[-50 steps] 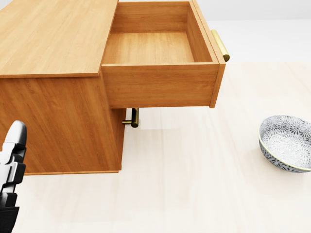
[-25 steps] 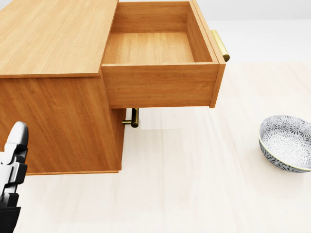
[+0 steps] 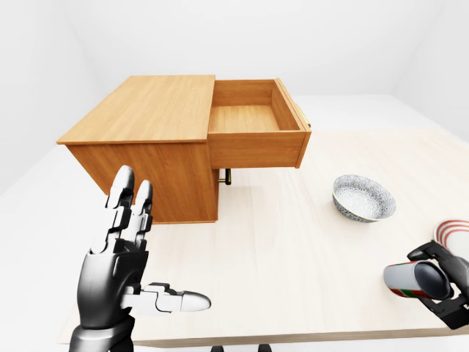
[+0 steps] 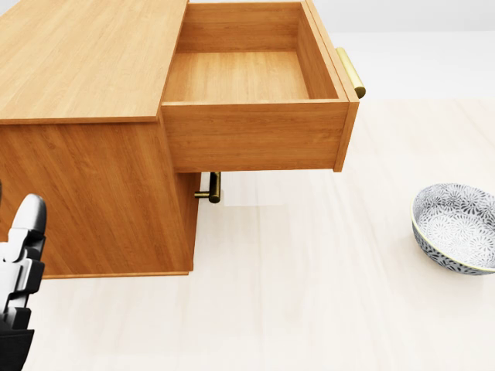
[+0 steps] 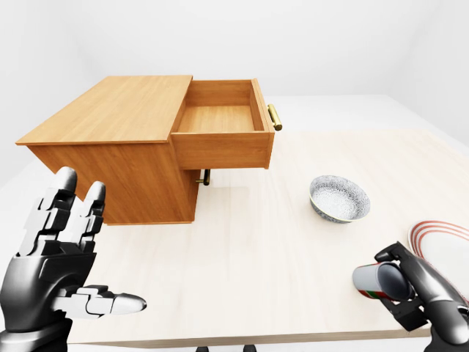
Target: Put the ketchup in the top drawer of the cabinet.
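Observation:
The ketchup bottle, a grey cylinder with a red and green band, lies sideways in my right hand, low at the right of the right-eye view. Its fingers curl round it, just above the table's near edge. The wooden cabinet stands at the upper left, and its top drawer is pulled out and empty. My left hand is raised at the lower left with its fingers spread, holding nothing, well short of the cabinet.
A patterned grey bowl sits on the pale table to the right of the drawer. A red-rimmed white plate lies at the far right beside my right hand. A brass handle juts out below the open drawer.
In the head view my left hand's fingertips have sunk very slightly at the lower left. Cabinet, drawer and bowl have not moved.

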